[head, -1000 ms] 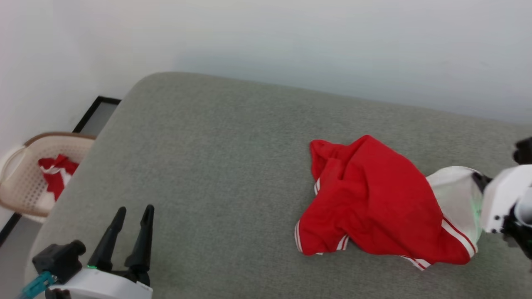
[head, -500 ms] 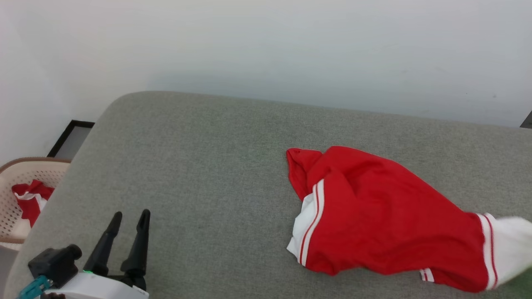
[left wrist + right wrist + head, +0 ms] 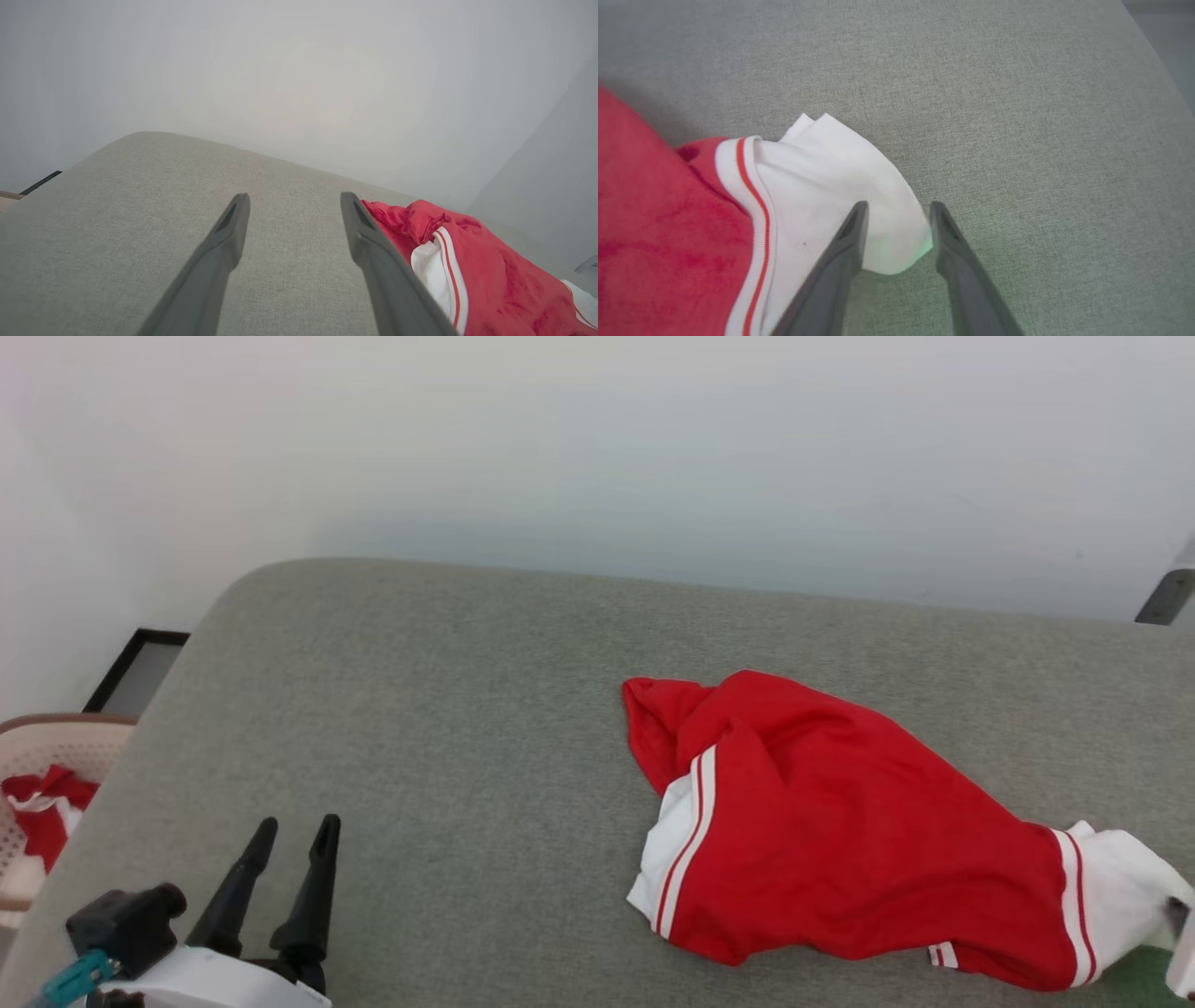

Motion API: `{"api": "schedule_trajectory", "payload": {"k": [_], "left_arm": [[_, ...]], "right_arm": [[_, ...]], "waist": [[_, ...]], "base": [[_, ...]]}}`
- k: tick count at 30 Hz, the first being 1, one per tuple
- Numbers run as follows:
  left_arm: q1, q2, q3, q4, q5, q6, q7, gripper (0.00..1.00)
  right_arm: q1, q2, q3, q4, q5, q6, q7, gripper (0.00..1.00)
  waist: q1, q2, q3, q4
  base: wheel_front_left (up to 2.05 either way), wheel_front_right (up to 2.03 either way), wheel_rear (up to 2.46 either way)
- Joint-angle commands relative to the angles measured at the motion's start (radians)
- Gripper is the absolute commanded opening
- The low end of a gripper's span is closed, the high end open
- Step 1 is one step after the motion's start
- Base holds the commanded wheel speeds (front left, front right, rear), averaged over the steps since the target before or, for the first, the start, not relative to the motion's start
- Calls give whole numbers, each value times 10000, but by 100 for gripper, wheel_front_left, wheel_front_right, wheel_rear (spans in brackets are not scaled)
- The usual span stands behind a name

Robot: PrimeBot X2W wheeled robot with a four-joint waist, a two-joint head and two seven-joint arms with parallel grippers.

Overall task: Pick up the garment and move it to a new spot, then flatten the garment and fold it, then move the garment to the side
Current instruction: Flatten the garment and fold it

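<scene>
Right gripper [image 3: 899,206]: the jaws stand partly apart, low over the grey cushion [image 3: 420,709]. A corner of cloth lies in the gap. It looks slack rather than pinched, so I judge there is no firm hold on it.
White sleeve [image 3: 840,172]: it lies just ahead of the right fingertips, its outer corner between them and its cuff fanned flat on the cushion. That is the part nearest this tool, and likely the handle the shirt is dragged by.
Garment [image 3: 840,859]: it stretches away from the right gripper in a long rumpled band, red body first, with the second white sleeve at the far end. It looks drawn out along the pull line rather than spread.
Left gripper [image 3: 297,821]: the jaws are wide apart with nothing between them, only bare cushion ahead. The garment's far end lies forward and off to its right-finger side, well apart from it. It seems parked, out of the cloth's path.
Basket [image 3: 56,747]: it sits off the cushion's edge, outboard of the left gripper. Red-and-white cloth [image 3: 42,803] sits inside.
Step in hand: the garment rests at a spot on the cushion and is not yet flattened.
Next: spreading probably needs both tools, one at each sleeve end.
</scene>
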Motion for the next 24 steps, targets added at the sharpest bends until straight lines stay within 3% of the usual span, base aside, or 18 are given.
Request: {"api": "schedule_trajectory", "payload": {"k": [1, 6, 14, 24], "left_arm": [[52, 69, -15, -73, -34, 40, 62, 100], [-159, 341, -118, -457, -180, 20, 703, 100], [-979, 939, -466, -1260, -568, -23, 2541, 100], [-2537, 1378, -1247, -1544, -1586, 140, 5874, 100]], "right_arm": [[-88, 39, 87, -4, -1, -6, 37, 100], [-285, 118, 561, -531, 223, -6, -8, 100], [39, 477, 1020, -2407, 1003, -6, -783, 100], [1097, 1553, 1737, -4715, 1034, -6, -2106, 100]], "waist": [[0, 0, -68, -128], [0, 0, -134, -461], [0, 0, -191, -1075], [0, 0, -34, -2042]], "base": [[0, 0, 0], [0, 0, 0], [0, 0, 0], [0, 0, 0]]}}
